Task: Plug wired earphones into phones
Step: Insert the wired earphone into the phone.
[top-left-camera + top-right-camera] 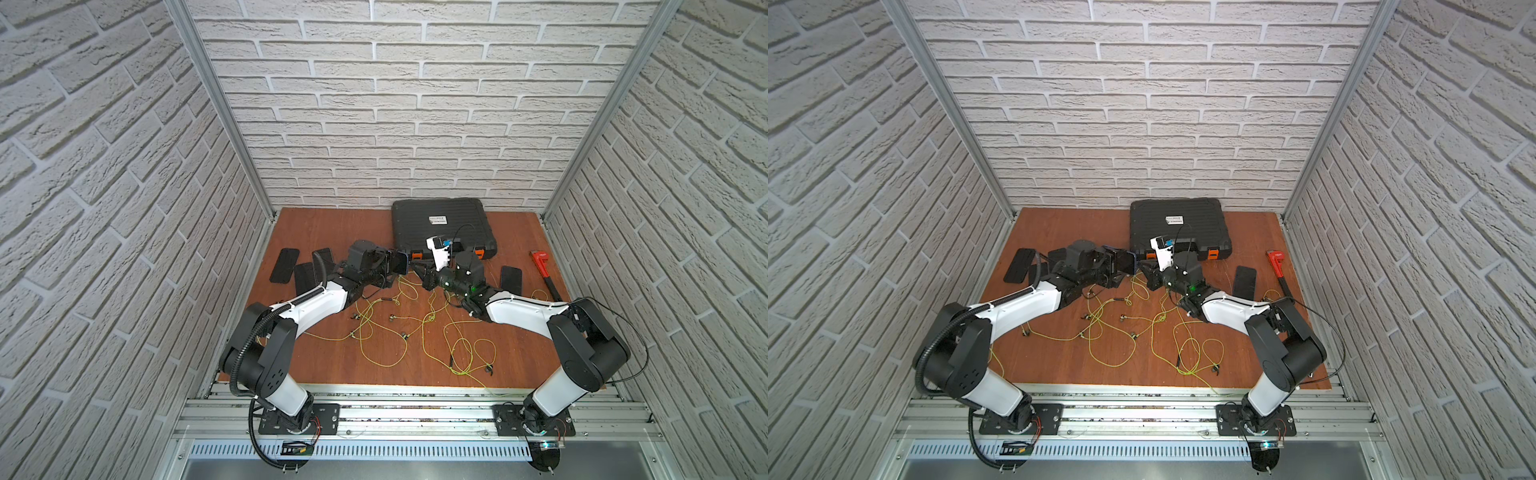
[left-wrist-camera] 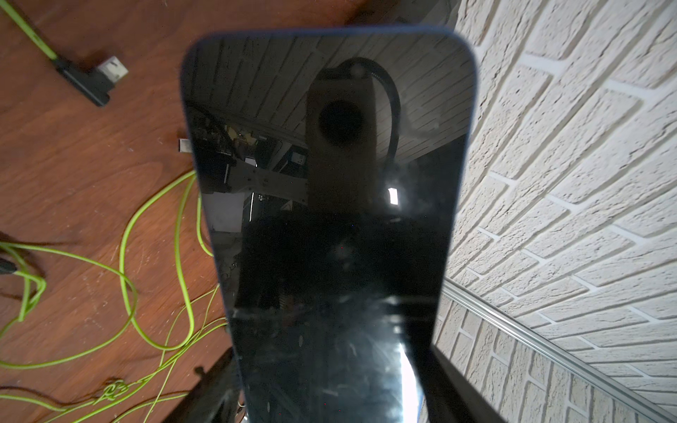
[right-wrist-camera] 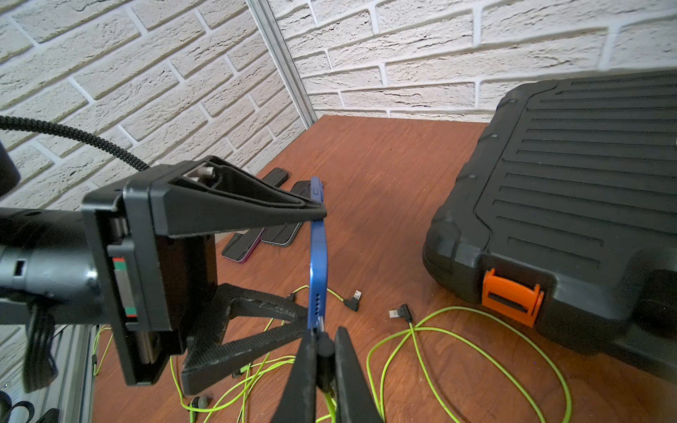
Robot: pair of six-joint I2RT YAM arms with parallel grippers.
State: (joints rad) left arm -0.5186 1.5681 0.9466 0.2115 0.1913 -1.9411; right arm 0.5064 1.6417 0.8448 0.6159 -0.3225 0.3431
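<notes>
Only one label shows: a white sticker (image 1: 437, 220) on the lid of the closed black case (image 1: 415, 220), its print too small to read; the case's contents are hidden. The left gripper (image 3: 315, 263) clamps a blue-edged phone (image 2: 329, 219) across its width. The phone is raised above the table (image 1: 332, 232) between the arms, standing on edge with its long axis level. Its port end points toward the right gripper (image 3: 325, 360). That gripper is pinched tight on a dark plug (image 3: 322, 338) of the yellow-green earphones (image 1: 395, 332), its metal tip touching the phone's end. Other phones (image 1: 284, 266) lie flat on the table.
</notes>
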